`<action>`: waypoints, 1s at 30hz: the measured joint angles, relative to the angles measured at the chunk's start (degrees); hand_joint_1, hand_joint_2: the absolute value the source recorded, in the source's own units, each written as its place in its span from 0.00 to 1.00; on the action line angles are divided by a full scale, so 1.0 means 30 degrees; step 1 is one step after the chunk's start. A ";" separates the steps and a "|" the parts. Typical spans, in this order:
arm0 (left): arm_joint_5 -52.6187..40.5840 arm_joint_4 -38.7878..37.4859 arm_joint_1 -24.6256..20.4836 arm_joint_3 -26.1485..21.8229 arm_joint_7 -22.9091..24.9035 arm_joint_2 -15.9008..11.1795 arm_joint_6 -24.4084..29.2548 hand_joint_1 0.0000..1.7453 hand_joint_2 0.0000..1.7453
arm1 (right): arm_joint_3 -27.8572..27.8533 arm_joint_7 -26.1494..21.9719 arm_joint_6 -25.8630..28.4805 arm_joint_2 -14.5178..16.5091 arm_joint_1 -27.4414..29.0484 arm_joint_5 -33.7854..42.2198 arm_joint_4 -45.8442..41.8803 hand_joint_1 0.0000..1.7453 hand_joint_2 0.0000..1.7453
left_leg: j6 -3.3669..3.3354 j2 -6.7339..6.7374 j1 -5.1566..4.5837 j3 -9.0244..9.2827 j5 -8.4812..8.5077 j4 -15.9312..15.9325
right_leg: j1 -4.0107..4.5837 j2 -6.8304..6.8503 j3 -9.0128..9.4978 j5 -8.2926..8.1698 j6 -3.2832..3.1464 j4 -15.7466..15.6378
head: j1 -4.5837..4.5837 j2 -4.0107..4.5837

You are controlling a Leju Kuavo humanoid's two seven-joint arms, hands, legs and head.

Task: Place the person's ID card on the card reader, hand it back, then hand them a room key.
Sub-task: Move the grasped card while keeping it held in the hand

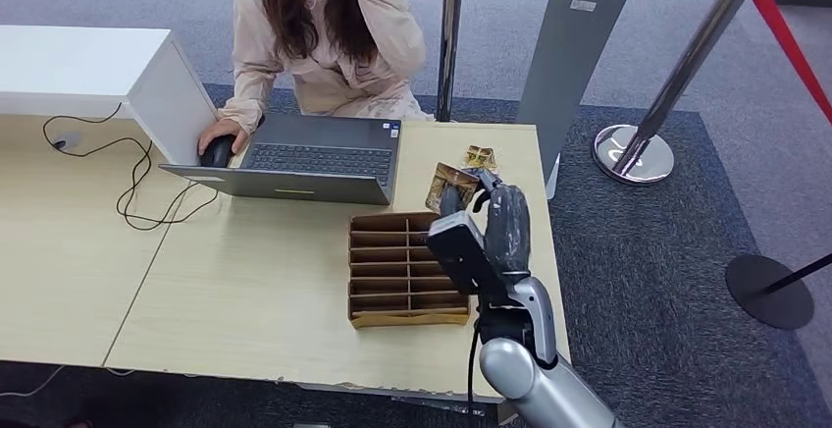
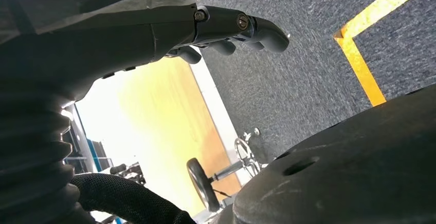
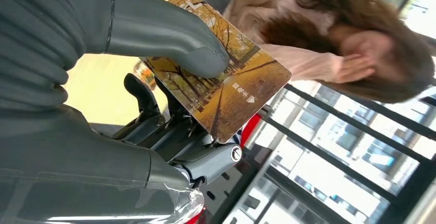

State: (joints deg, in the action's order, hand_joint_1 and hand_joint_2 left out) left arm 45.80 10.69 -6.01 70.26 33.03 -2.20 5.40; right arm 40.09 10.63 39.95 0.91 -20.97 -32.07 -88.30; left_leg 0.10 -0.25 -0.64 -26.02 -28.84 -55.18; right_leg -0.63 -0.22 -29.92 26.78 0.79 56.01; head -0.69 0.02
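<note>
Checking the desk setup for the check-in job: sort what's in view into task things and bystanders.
Belongs to the job:
- card, held by the right hand
- second card lying on the table
- person at the desk
- cardboard slotted tray

Just lying about:
- laptop
- mouse
- barrier posts

**Surfaces and finishes at the desk**

The desk [image 1: 245, 281] has a pale wood-grain laminate top, smooth and matt. The slotted card tray [image 1: 407, 269] looks like brown cardboard, dull and a little rough at its edges. The card [image 3: 226, 85] is glossy plastic printed with autumn trees. The right hand [image 3: 128, 95] has a matt grey rubbery ribbed cover and dark hard-plastic fingers [image 3: 139, 93]. The laptop [image 1: 304, 158] looks like brushed grey metal. The stanchion posts [image 1: 687, 65] are polished chrome. The carpet [image 1: 648, 281] is coarse dark grey.
</note>
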 joint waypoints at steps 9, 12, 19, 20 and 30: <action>0.0217 0.0000 0.0032 -0.0029 0.0000 -0.0031 -0.0005 0.00 0.00 | -0.1628 0.0056 0.0016 -0.0572 0.1853 -0.1954 -0.3360 0.84 1.00 | -0.0002 0.0001 -0.0004 0.0004 -0.0002 0.0000 | -0.0004 0.0000 0.0002 0.0000 0.0000 -0.0001 | 0.0000 0.0000; 0.0266 0.0000 0.0041 -0.0048 0.0000 -0.0036 -0.0002 0.00 0.00 | -0.2243 0.0373 0.0020 -0.1028 0.2454 -0.2270 -0.4186 0.84 1.00 | -0.0003 0.0007 -0.0010 0.0006 -0.0003 0.0000 | -0.0010 -0.0003 0.0003 0.0000 0.0001 -0.0002 | -0.0002 0.0000; 0.0517 0.0000 0.0095 -0.0186 -0.0007 -0.0038 0.0033 0.00 0.00 | -0.3785 0.0523 0.0024 -0.1923 0.4348 -0.2151 -0.4736 0.84 1.00 | -0.0005 0.0005 -0.0015 0.0007 -0.0004 0.0000 | -0.0015 -0.0003 0.0005 0.0001 0.0002 -0.0002 | 0.0000 0.0000; 0.0548 0.0000 0.0108 -0.0228 -0.0007 -0.0040 0.0046 0.00 0.00 | -0.4019 0.0510 0.0022 -0.2043 0.4637 -0.2200 -0.4723 0.84 1.00 | -0.0005 0.0005 -0.0016 0.0008 -0.0004 0.0000 | -0.0016 -0.0003 0.0004 0.0001 0.0002 -0.0002 | 0.0000 0.0000; 0.0820 0.0000 0.0205 -0.0488 -0.0007 -0.0060 0.0144 0.00 0.00 | -0.5550 0.1060 0.0011 -0.2825 0.6683 -0.3011 -0.4007 0.84 1.00 | -0.0007 0.0003 -0.0017 0.0010 -0.0004 0.0000 | -0.0018 -0.0002 0.0006 0.0002 0.0003 -0.0001 | 0.0000 0.0000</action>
State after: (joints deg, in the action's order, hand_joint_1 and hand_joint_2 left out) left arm 48.26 10.69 -5.40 68.79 33.00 -2.38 5.83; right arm 23.44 13.81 39.98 -7.57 -0.93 -41.10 -100.32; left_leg 0.08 -0.24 -0.69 -25.99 -28.85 -55.18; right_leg -0.68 -0.22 -29.90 26.78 0.80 56.01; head -0.69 0.02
